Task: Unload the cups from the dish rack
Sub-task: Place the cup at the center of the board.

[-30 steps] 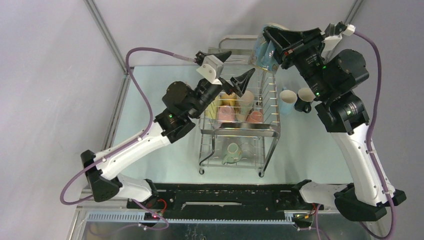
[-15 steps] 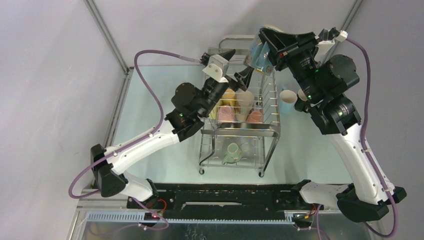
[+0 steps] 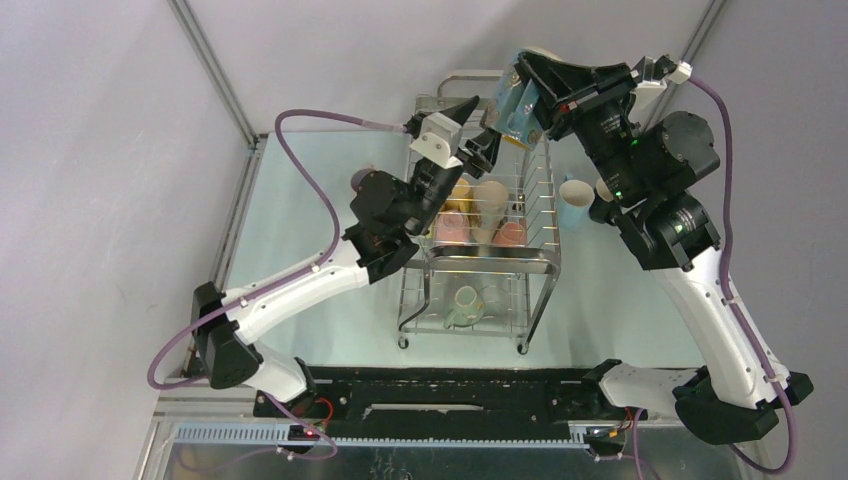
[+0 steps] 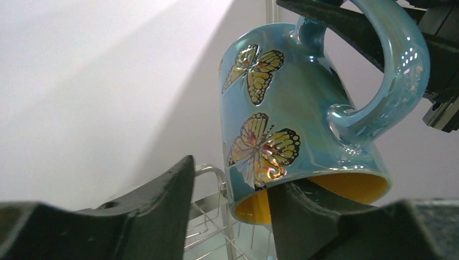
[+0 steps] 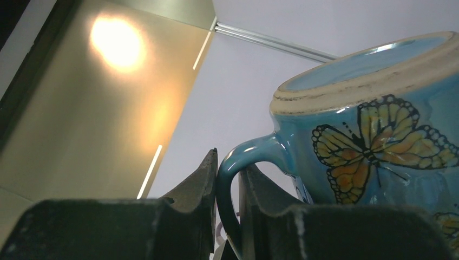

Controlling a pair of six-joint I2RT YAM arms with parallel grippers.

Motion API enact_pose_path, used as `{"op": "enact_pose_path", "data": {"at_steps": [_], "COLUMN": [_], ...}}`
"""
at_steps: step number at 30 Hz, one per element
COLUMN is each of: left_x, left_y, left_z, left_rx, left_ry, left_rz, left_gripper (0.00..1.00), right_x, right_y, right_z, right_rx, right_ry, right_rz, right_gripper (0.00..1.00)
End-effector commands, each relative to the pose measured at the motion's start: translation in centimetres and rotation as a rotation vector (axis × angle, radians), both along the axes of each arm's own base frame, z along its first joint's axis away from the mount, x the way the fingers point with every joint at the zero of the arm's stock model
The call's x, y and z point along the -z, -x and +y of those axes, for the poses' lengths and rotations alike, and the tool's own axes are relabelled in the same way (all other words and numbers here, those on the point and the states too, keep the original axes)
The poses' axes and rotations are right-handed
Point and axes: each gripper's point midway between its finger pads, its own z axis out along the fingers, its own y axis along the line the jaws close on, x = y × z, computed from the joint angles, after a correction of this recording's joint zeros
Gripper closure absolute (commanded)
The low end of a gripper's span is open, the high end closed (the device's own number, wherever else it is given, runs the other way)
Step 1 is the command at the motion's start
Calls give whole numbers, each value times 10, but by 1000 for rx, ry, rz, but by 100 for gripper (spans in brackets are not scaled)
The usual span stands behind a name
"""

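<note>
Two robot arms meet above the far end of a chrome dish rack (image 3: 490, 262), a blue butterfly mug (image 4: 281, 119) between them.
The right gripper (image 5: 227, 179) is clamped on the mug's handle and holds it mouth-down and tilted, probably for a handover. The left gripper (image 3: 478, 128), jaws apart, brackets the rim without gripping. Other cups (image 3: 452, 230) sit inside the rack; two unloaded cups (image 3: 574, 203) stand just right of it.

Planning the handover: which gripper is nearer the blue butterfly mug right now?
Right. The right gripper is clamped on the handle of the butterfly mug. The left gripper is open just beneath the rim; whether it touches is unclear.
</note>
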Motion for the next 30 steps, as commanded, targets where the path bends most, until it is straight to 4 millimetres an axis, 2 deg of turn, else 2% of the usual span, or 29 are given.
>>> {"op": "enact_pose_path", "data": {"at_steps": [1,9,12,17,19,22,27,30], "left_x": [-35,-45,-50,-58,-61,-66,-76,-85], "left_y": [4,5,6,6,7,9,12,18], "left_z": [24,27,30,39,44,51,62,68], "left_rx": [-63,-69,-73,-84,-85,-83,-79,-58], "left_ry": [106,123,139,183,203,244,307,343], "left_rz": [-60,-76,-76,-57,-50,-32,-16,-28], "left_gripper": [47,73,97,100,100,100,100,100], "right_x": [-57,-49,-47,-41,-37,-33,-29,-26], "right_y": [47,45,43,40,38,36,34,34], "right_z": [-23,-19,-17,-14,-13,-11,-8,-7], "right_rx": [-41,-56,-58,-61,-61,-62,-64,-64], "right_ry": [-143,-145,-141,-132,-129,-127,-112,-100], "right_rz": [-178,-160,-155,-144,-138,-133,-134,-131], "right_gripper": [100,100,100,100,94,80,44,30]}}
